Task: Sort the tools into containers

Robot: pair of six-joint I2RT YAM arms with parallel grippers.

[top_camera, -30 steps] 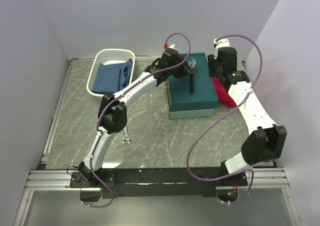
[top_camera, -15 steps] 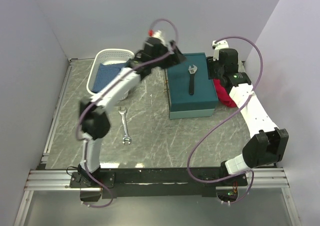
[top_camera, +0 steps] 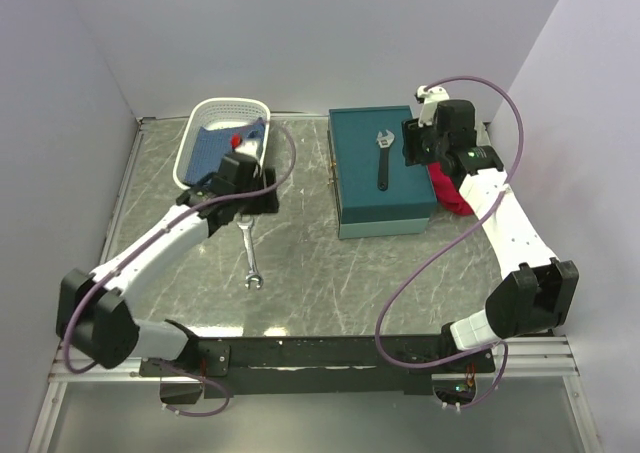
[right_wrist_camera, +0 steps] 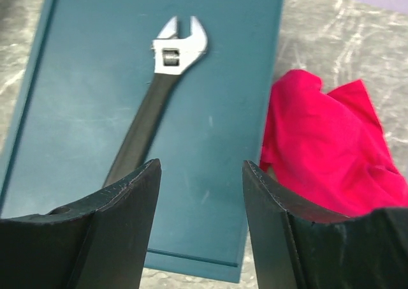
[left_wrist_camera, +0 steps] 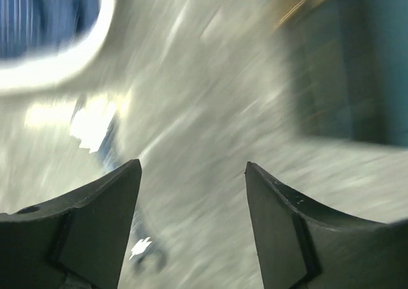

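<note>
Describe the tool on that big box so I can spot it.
Look for the large teal box at the far right. On its closed lid lies the wrench, dark-handled with a silver head. The other loose tool, an all-silver spanner, lies on the tabletop.

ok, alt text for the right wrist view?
A dark-handled wrench lies on top of the teal box, framed by the open, empty right tool. A crumpled red cloth sits on the grey marbled table beside the box, to the right in this view.

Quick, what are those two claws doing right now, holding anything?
Left claw: open, holding nothing.
Right claw: open, holding nothing.
</note>
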